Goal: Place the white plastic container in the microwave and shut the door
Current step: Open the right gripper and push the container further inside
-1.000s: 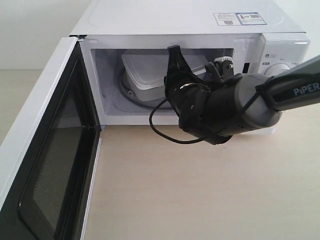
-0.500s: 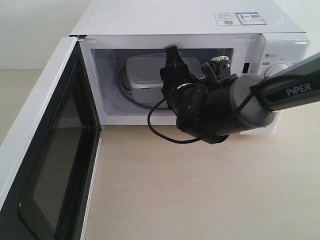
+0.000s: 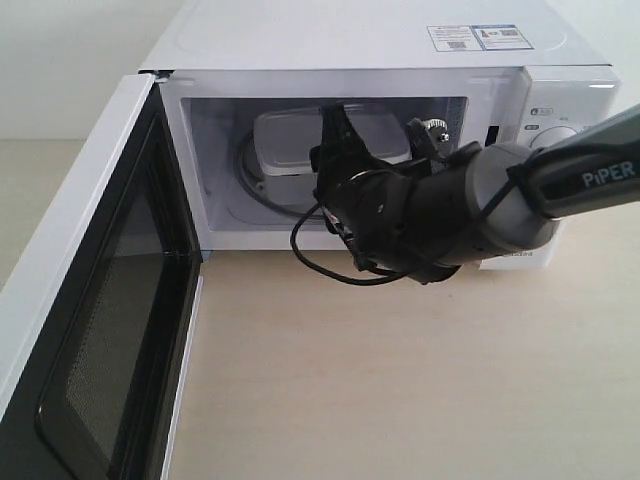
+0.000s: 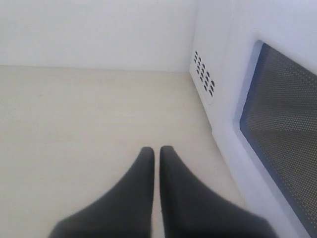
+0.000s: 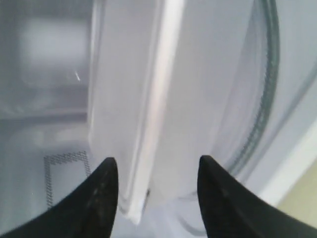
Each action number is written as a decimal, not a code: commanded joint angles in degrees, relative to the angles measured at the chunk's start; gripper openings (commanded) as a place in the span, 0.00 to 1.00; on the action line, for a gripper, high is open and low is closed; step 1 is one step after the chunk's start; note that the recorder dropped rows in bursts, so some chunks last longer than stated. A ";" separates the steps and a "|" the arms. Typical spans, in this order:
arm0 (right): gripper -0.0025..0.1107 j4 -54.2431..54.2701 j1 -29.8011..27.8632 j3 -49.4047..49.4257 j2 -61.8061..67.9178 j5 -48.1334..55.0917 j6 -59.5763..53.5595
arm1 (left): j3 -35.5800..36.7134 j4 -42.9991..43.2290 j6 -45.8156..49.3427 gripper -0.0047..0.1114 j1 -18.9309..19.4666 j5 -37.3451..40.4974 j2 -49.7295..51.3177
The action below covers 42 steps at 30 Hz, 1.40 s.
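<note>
Standing open on the near left is the microwave's white door (image 3: pixel 60 260) with its dark mesh window and black inner frame, swung well out over the pale wooden tabletop (image 3: pixel 400 380). Outside that door, the left gripper (image 4: pixel 156 150) is held well above the table with its two black fingers pressed nearly together and nothing between them. Further in, the right arm (image 3: pixel 560 180), grey and black, reaches through the opening. The right gripper (image 3: pixel 377 120) has its fingers about half open on either side of one edge of the white translucent rectangular plastic container (image 3: pixel 285 140). Whether they touch it I cannot tell. That box lies flat, lid up, on the round glass turntable (image 3: pixel 246 175) inside the white boxy microwave (image 3: pixel 350 40), with round white dials (image 3: pixel 553 137) to the right and small stickers (image 3: pixel 480 37) on top.
</note>
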 commanded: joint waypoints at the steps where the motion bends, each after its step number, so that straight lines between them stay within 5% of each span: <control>1: 0.45 -0.36 -0.13 0.03 -1.28 3.79 -1.91 | 0.22 -0.02 0.05 0.08 0.16 0.16 -0.17; 5: 0.40 -1.68 -0.03 0.03 -1.88 6.18 -6.08 | 0.22 -0.02 0.05 0.08 0.16 0.16 -0.17; 17: 0.02 -1.47 -0.05 0.25 -5.82 16.81 -17.92 | 0.22 -0.02 0.05 0.08 0.16 0.16 -0.17; 23: 0.02 -7.82 -0.05 5.92 -7.49 21.57 -26.87 | 0.22 -0.02 0.05 0.08 0.16 0.16 -0.17; 30: 0.02 -17.95 -0.05 15.89 -21.90 25.49 -50.39 | 0.22 -0.02 0.05 0.08 0.16 0.16 -0.17; 34: 0.02 -17.97 -0.05 16.25 -23.45 15.22 -52.26 | 0.22 -0.02 0.05 0.08 0.16 0.16 -0.17; 42: 0.02 -20.92 -0.05 16.25 -15.55 10.30 -50.96 | 0.22 -0.02 0.05 0.08 0.16 0.16 -0.17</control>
